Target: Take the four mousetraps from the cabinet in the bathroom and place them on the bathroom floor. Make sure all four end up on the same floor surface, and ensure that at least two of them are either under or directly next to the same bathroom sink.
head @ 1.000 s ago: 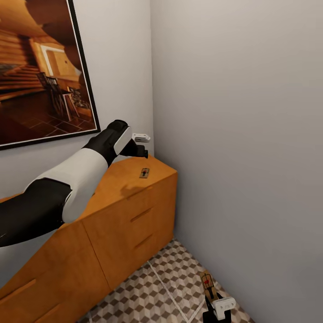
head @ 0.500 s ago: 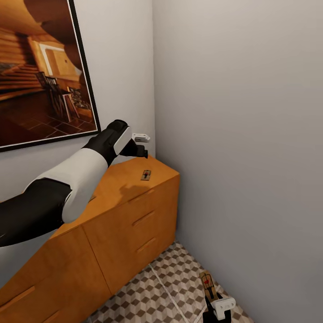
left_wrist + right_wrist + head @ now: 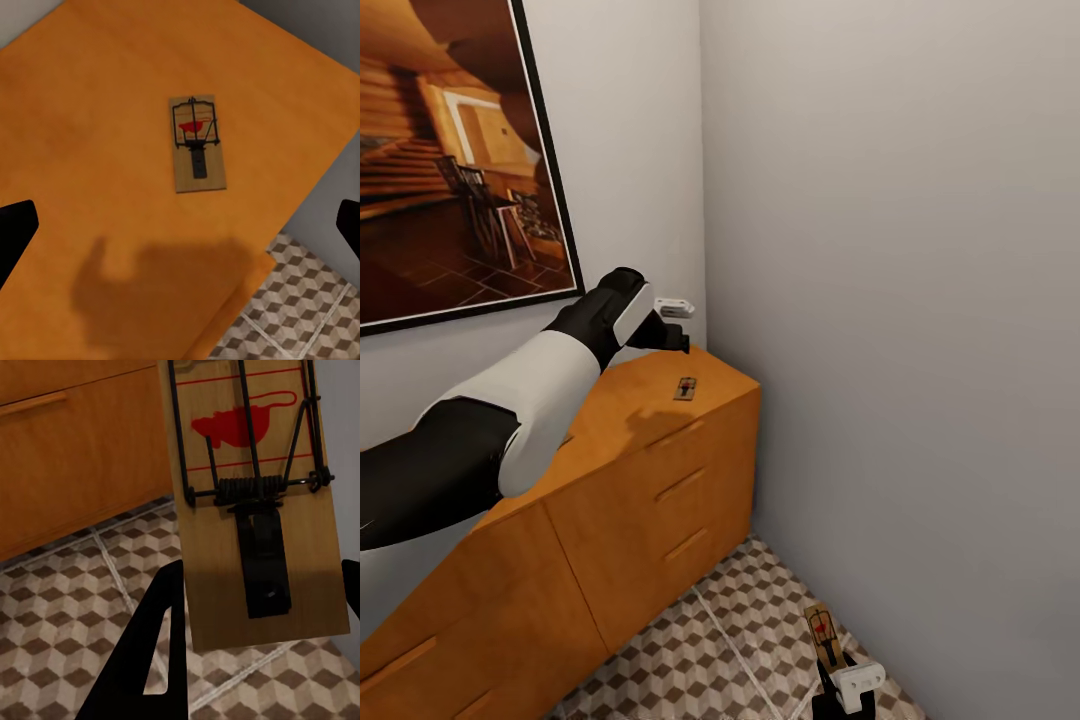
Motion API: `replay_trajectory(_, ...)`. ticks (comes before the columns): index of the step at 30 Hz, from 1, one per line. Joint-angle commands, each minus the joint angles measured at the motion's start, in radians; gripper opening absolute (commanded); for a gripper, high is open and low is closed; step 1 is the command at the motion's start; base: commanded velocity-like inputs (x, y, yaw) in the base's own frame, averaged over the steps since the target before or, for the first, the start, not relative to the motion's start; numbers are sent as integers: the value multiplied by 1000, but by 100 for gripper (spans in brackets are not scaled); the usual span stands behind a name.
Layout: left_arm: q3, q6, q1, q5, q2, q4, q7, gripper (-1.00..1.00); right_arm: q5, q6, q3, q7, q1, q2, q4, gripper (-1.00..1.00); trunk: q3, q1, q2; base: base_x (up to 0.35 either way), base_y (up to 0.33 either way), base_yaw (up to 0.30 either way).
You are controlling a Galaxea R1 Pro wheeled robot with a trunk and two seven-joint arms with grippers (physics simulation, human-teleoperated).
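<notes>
One mousetrap lies flat on the top of the orange-brown cabinet, close to its right end. My left gripper hovers just above and behind it. In the left wrist view that mousetrap sits on the cabinet top, and my left gripper is open wide and empty, a dark fingertip at each side. Low over the cube-patterned bathroom floor, my right gripper is shut on another mousetrap. Up close, this mousetrap stands between the fingers of the right gripper.
A grey wall closes the right side and meets the cabinet's end in a corner. A large dark-framed picture hangs above the cabinet. Cabinet drawer fronts rise just beyond the right gripper. Open floor tiles lie below it.
The head view has shifted very slightly. Both arms and both mousetraps keep their places.
</notes>
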Motion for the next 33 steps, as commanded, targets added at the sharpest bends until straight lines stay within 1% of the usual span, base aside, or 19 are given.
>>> replay_trajectory(1, -7, 3, -1, 11, 1, -1, 8, 100, -4, -3, 6, 0, -1, 0, 1, -100, -2, 0, -1, 0, 0, 0)
replay_trajectory(13, -7, 3, -1, 11, 1, 0, 8, 100, -4, -3, 6, 0, -1, 0, 1, -100, -7, 0, -1, 123, 0, 0)
replay_trajectory(22, -7, 3, -1, 11, 1, 0, 8, 100, -4, -4, 6, 0, -1, 0, 1, -100, -8, 0, -1, 11, 0, 0)
replay_trajectory(33, -7, 3, 0, 11, 1, 0, 8, 100, -5, -5, 6, 0, -1, 0, 1, -100, -21, 0, -1, 0, 0, 0)
